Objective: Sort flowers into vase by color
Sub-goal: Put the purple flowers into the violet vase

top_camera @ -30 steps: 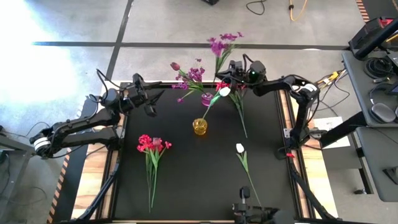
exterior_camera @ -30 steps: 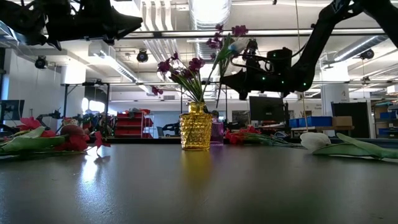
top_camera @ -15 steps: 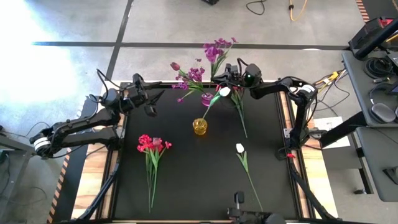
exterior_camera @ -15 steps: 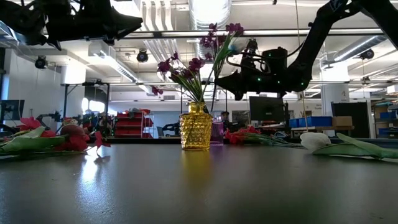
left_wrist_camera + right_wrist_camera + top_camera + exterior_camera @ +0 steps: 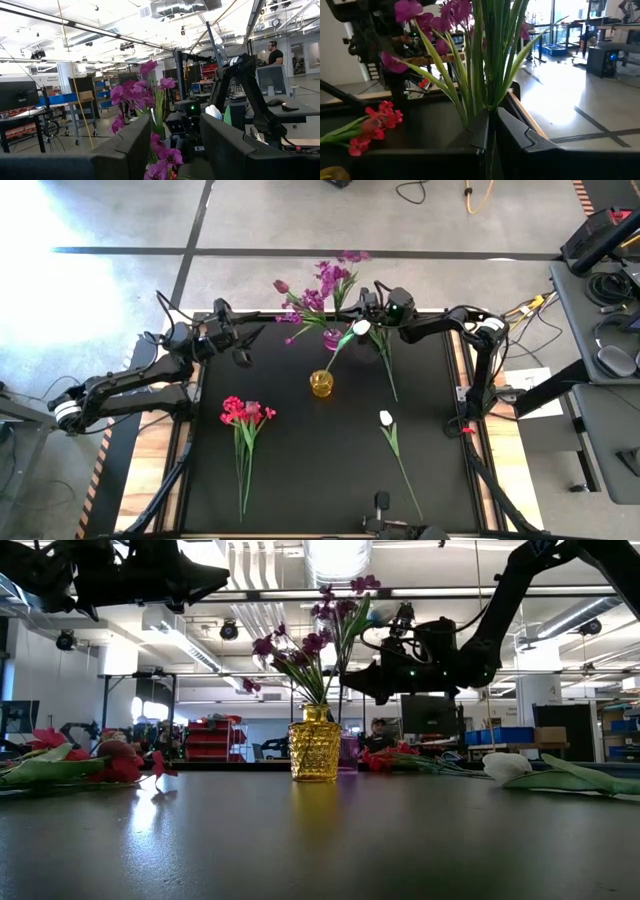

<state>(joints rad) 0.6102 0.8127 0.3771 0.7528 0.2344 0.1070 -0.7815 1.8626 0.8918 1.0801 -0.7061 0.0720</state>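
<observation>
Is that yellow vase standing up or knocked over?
Upright. The yellow vase stands on its base on the table.

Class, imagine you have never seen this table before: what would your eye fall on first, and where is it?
Probably the right gripper at the table's far edge, its fingers shut on a tall green-stemmed purple flower spray beside the small purple vase, which already holds purple blooms. Next, the yellow glass vase mid-table with a white bloom, and the red-pink flower bunch lying flat to its left.
</observation>
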